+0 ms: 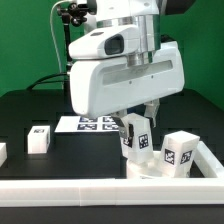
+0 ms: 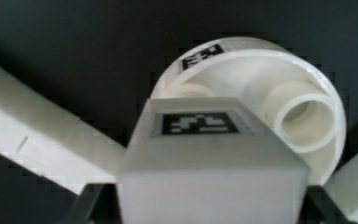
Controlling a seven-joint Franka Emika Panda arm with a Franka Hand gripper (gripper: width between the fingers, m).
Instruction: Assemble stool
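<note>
Clamp of gripper [image 1: 137,125] closed around leg block [image 1: 136,138], upright just over round seat [image 1: 150,168]. Risks jamming if lowered off-socket or tilted; risks knocking leg [image 1: 180,150] already fitted in seat, at the exterior view's right.

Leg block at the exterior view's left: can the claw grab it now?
Probably not yet: the claw is shut on a second leg block over the seat. The left leg block stands in the open, so reachable after release.
</note>
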